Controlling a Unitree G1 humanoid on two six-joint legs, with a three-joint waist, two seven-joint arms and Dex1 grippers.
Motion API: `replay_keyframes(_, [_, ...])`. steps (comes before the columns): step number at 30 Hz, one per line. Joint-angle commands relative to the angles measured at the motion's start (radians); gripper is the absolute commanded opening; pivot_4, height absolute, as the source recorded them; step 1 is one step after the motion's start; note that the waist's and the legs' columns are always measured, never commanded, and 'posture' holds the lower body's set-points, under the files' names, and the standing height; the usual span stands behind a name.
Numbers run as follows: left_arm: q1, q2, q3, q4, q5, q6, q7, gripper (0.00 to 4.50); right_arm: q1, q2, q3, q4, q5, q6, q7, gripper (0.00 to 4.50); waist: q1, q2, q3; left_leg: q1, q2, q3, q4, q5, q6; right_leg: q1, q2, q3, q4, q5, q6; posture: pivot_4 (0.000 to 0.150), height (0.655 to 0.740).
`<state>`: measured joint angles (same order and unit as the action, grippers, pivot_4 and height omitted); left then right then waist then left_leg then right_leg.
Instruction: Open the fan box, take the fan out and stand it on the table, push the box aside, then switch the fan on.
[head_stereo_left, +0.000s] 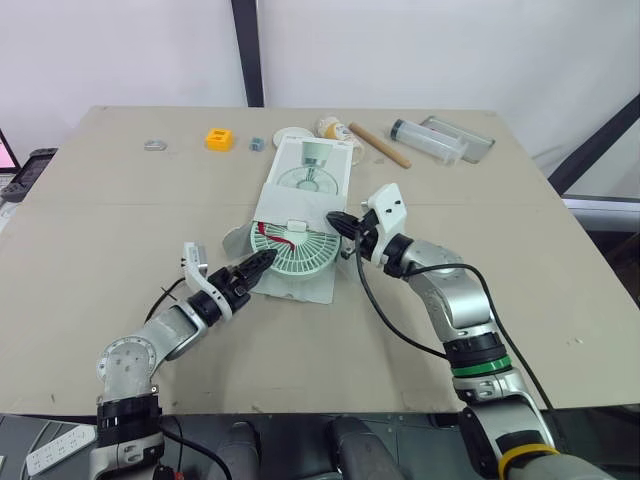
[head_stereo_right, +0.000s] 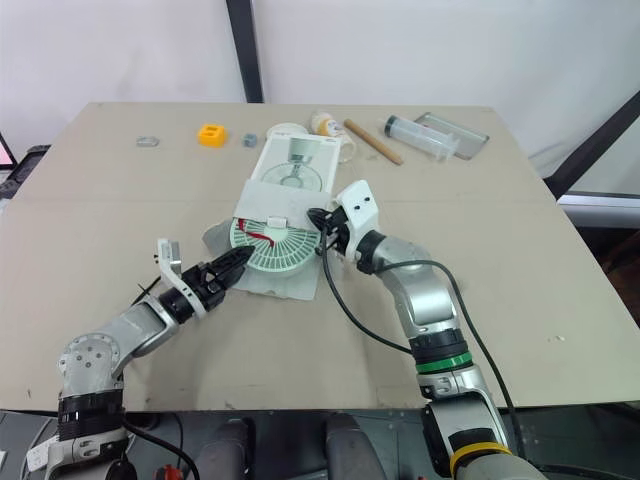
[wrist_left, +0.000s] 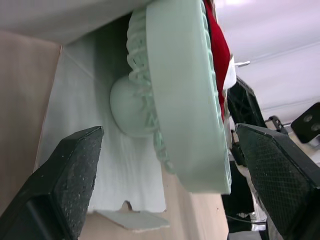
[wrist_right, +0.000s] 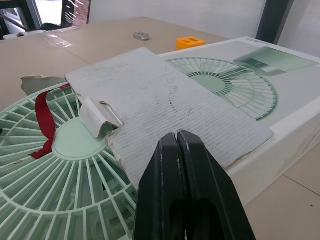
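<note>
Left of the fan box (head_stereo_left: 312, 165) mouth, left gripper (head_stereo_left: 262, 262), jaws released, spread either side of the fan (head_stereo_left: 297, 250) rim; at the box mouth, fan lying flat, partly under a cardboard flap (wrist_right: 165, 100); right of the mouth, right gripper (head_stereo_left: 335, 222), jaws clenched empty, just above that flap.
</note>
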<state>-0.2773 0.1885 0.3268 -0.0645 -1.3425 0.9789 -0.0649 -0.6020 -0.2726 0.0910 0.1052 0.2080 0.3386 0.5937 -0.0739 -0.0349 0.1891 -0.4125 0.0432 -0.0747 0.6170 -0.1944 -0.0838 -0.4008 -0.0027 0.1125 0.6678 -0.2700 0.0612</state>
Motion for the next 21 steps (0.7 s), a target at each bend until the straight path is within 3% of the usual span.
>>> replay_keyframes(1, [-0.064,-0.017,0.029,0.08,-0.038,-0.021,-0.017,4.49,-0.015,0.001,0.004,-0.004,-0.008,-0.013,0.006,0.0,0.0,0.0,0.0,0.0,0.0,0.0,0.0,0.0,0.0,0.0,0.0,0.0,0.0,0.0,0.0,0.15,0.74])
replay_keyframes(8, [-0.086,-0.027,0.026,0.127,-0.052,0.006,-0.05,4.49,-0.008,-0.003,0.0,-0.011,-0.015,-0.012,0.006,0.0,0.0,0.0,0.0,0.0,0.0,0.0,0.0,0.0,0.0,0.0,0.0,0.0,0.0,0.001,-0.002,0.15,0.74])
replay_keyframes(11, [-0.101,-0.036,0.033,0.135,-0.091,0.027,-0.041,3.8,-0.004,-0.004,-0.001,-0.014,-0.016,-0.012,0.005,0.0,0.0,0.0,0.0,0.0,0.0,0.0,0.0,0.0,0.0,0.0,0.0,0.0,0.0,0.001,-0.002,0.15,0.74])
replay_keyframes(17, [-0.118,-0.036,0.033,0.131,-0.153,0.064,-0.008,1.74,0.001,-0.004,-0.001,-0.018,-0.02,-0.013,0.005,0.0,0.0,0.0,0.0,0.0,0.0,0.0,0.0,0.0,0.0,0.0,0.0,0.0,0.0,0.001,-0.001,0.15,0.74])
replay_keyframes(21, [-0.103,-0.032,0.03,0.11,-0.193,0.085,0.027,1.56,0.004,-0.003,-0.001,-0.022,-0.021,-0.013,0.006,0.0,0.0,0.0,0.0,-0.001,0.0,0.0,0.0,0.0,0.0,0.0,0.0,0.0,0.0,0.001,-0.002,0.15,0.74])
